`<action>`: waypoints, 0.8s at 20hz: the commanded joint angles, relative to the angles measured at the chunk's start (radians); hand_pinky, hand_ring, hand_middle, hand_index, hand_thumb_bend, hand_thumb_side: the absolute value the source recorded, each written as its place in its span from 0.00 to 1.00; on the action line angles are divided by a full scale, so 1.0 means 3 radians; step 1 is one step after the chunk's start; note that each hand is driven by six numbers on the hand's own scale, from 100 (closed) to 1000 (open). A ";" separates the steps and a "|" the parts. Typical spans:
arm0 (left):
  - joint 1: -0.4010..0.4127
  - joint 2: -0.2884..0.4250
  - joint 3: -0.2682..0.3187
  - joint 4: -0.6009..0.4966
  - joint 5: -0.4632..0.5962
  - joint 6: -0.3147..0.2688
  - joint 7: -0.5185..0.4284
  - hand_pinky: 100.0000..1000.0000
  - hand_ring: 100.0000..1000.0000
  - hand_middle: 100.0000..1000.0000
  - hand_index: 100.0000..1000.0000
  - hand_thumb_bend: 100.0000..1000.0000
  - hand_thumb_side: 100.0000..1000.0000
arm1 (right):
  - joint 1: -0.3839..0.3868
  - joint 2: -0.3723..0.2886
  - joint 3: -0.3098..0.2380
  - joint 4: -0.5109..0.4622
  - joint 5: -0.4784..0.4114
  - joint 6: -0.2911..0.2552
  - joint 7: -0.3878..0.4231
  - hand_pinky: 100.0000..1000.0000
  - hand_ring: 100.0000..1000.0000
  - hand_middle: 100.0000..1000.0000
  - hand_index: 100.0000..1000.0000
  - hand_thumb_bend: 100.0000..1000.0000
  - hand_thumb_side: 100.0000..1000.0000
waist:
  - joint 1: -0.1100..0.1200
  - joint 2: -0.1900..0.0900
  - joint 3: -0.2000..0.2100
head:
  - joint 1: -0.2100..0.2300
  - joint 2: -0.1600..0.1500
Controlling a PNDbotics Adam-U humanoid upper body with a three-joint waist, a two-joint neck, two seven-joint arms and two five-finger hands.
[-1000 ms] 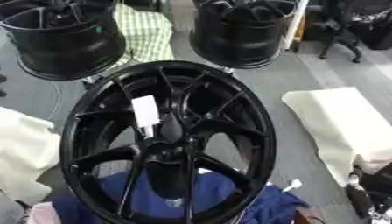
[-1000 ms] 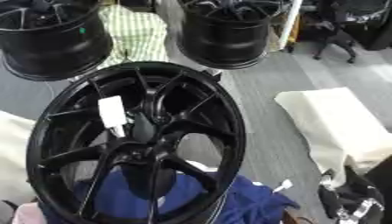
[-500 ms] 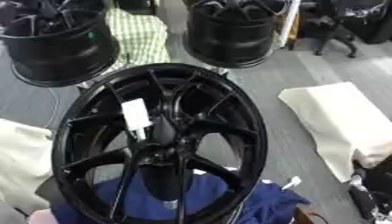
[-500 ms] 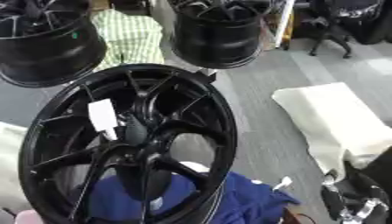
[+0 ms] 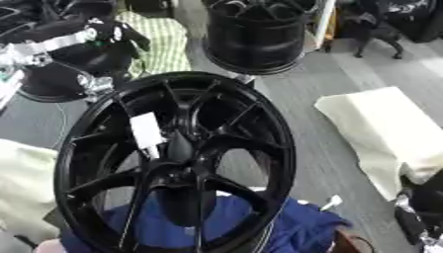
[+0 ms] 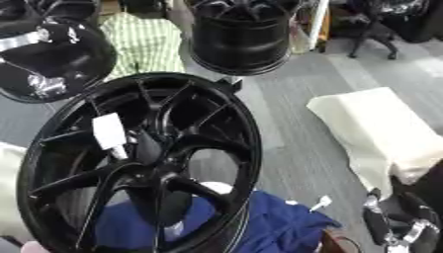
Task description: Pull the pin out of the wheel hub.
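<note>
Left arm (image 5: pixel 61 42), black with silver joints, now reaches in at the upper left above the wheel hub (image 5: pixel 177 163), absent half a second ago; its hand's fingers cannot be made out. Hub stands tilted on blue cloth (image 5: pixel 294 230), white tag (image 5: pixel 145 129) near centre. Pin not discernible. Right hand (image 6: pixel 394 230) lower right, state unclear.

The grey floor (image 5: pixel 298 106) carries a cream cloth (image 5: pixel 380 131), a blue cloth (image 6: pixel 259 225), and two black wheels (image 6: pixel 238 37) beyond.
</note>
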 commanded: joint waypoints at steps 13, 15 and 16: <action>-0.0036 0.0439 -0.0392 -0.0346 -0.0558 -0.1171 -0.1152 0.82 0.75 0.82 0.93 0.35 0.20 | 0.0074 -0.0188 -0.0095 -0.0026 0.0071 0.0017 -0.0002 0.22 0.43 0.73 0.70 0.31 0.12 | 0.0117 -0.0167 0.0132 | -0.0069 -0.0022; -0.0031 0.0420 -0.0464 -0.0336 -0.0614 -0.1171 -0.1152 0.82 0.75 0.82 0.93 0.35 0.15 | 0.0068 -0.0192 -0.0089 -0.0025 0.0074 0.0017 -0.0002 0.22 0.43 0.73 0.70 0.31 0.11 | 0.0123 -0.0169 0.0121 | -0.0067 -0.0028; -0.0027 0.0415 -0.0502 -0.0336 -0.0639 -0.1171 -0.1152 0.82 0.75 0.82 0.93 0.35 0.13 | 0.0065 -0.0193 -0.0086 -0.0025 0.0075 0.0016 -0.0002 0.22 0.43 0.73 0.70 0.31 0.11 | 0.0126 -0.0168 0.0115 | -0.0065 -0.0031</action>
